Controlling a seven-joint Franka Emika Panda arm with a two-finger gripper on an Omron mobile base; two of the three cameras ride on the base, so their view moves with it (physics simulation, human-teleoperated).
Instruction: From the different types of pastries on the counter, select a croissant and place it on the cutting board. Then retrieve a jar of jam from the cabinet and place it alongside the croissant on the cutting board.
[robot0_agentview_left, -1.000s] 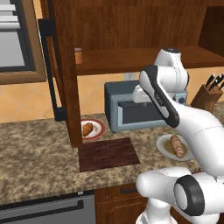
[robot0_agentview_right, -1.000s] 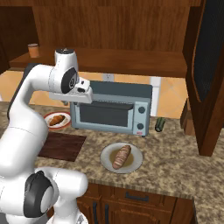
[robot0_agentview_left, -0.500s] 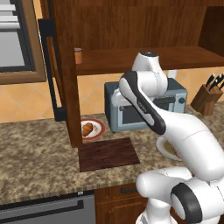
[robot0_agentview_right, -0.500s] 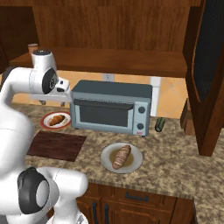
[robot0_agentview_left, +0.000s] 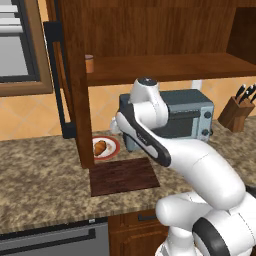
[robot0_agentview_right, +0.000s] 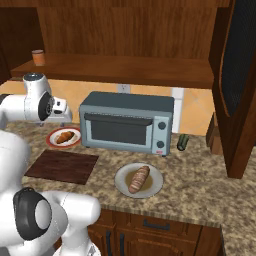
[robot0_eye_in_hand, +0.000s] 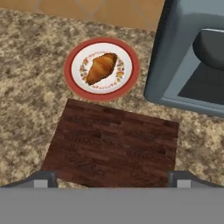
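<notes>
The golden croissant (robot0_eye_in_hand: 101, 68) lies on a red-rimmed plate (robot0_eye_in_hand: 70, 72), at the back of the speckled counter (robot0_agentview_left: 40, 175). In front of the plate lies the dark wooden cutting board (robot0_eye_in_hand: 113, 146) (robot0_agentview_left: 123, 176), bare. My gripper (robot0_eye_in_hand: 111, 179) hangs open above the board's near edge, with nothing between its fingertips (robot0_eye_in_hand: 43, 178). It is well above and short of the croissant (robot0_agentview_left: 100, 147) (robot0_agentview_right: 63, 136). The orange-brown jar of jam (robot0_agentview_left: 89, 63) (robot0_agentview_right: 38, 57) stands on the cabinet shelf (robot0_agentview_left: 165, 67), at its left end. A brown striped pastry (robot0_agentview_right: 139, 179) rests on a pale plate (robot0_agentview_right: 122, 186).
A grey toaster oven (robot0_agentview_right: 127, 122) (robot0_eye_in_hand: 192, 65) stands just right of the croissant's plate. The cabinet's tall side panel (robot0_agentview_left: 75, 75) comes down to the counter left of the plate. A knife block (robot0_agentview_left: 239, 112) and a small dark object (robot0_agentview_right: 183, 142) are at the right.
The arm has swung left from in front of the toaster oven to above the board and the croissant's plate. The gripper has gone from shut to open.
</notes>
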